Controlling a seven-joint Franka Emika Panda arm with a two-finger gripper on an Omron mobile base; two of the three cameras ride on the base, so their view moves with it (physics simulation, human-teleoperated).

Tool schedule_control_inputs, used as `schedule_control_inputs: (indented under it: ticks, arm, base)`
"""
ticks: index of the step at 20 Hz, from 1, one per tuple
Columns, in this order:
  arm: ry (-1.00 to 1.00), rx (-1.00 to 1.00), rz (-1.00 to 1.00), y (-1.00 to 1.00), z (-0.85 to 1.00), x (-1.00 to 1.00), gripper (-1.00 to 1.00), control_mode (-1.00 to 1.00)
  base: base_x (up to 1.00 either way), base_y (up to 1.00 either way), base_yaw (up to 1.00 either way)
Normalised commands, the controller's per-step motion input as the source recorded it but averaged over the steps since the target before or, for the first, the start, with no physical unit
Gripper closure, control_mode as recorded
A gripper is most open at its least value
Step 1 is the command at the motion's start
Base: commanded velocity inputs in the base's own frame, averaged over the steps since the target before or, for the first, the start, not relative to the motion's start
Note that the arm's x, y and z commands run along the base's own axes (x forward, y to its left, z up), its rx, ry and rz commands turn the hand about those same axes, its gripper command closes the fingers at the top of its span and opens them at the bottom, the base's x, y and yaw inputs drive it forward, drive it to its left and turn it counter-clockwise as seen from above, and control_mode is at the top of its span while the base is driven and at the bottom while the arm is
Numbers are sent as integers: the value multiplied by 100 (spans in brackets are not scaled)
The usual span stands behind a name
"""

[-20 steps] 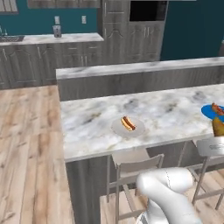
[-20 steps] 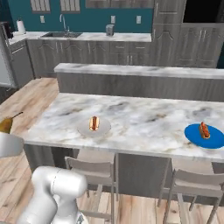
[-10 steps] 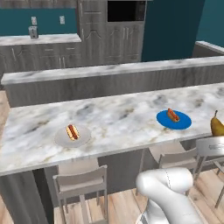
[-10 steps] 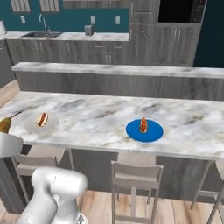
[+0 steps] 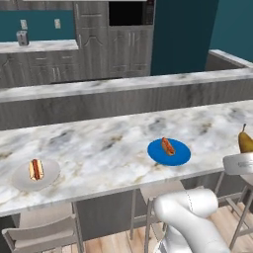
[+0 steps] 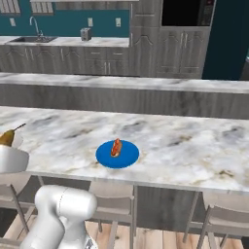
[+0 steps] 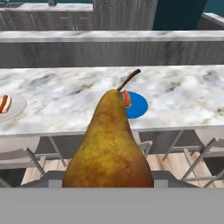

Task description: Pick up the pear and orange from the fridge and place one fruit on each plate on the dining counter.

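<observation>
At the lower left of the left base view, the pale grey-white plate (image 5: 35,175) is seen on the dining counter (image 5: 113,143), with a hot dog (image 5: 35,169) lying on it. At centre right, the blue plate (image 5: 169,152) is shown on the same slab, likewise occupied by a second hot dog (image 5: 168,146). At the right edge, the pear (image 5: 245,141) is held upright, stem uppermost, by the gripper (image 5: 240,162), whose jaws are judged to be pinched on its base. In the hand view, the pear (image 7: 109,148) is seen at the lower centre, long axis vertical, with the blue plate (image 7: 138,105) lying ahead and just right of its stem, partly hidden by the pear.
</observation>
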Motion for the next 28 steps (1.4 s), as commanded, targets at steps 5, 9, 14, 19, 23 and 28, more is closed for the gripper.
schedule_control_inputs:
  ticks: [5, 9, 14, 19, 23, 28]
  arm:
    - [0, 0, 0, 0, 0, 0, 100, 100]
    - [13, 13, 0, -26, 0, 50, 100, -100]
    - [36, 24, -3, -41, -18, 100, 100, -100]
    - [38, 18, -14, -12, -70, 94, 100, -100]
    - [33, 4, -25, 0, -85, 76, 100, -100]
    - [14, 0, -31, 0, -60, 59, 100, -100]
  base:
    - [92, -44, 0]
    - [49, -22, 0]
    - [0, 0, 0]
    - [0, 0, 0]
    - [0, 0, 0]
    - [0, 0, 0]
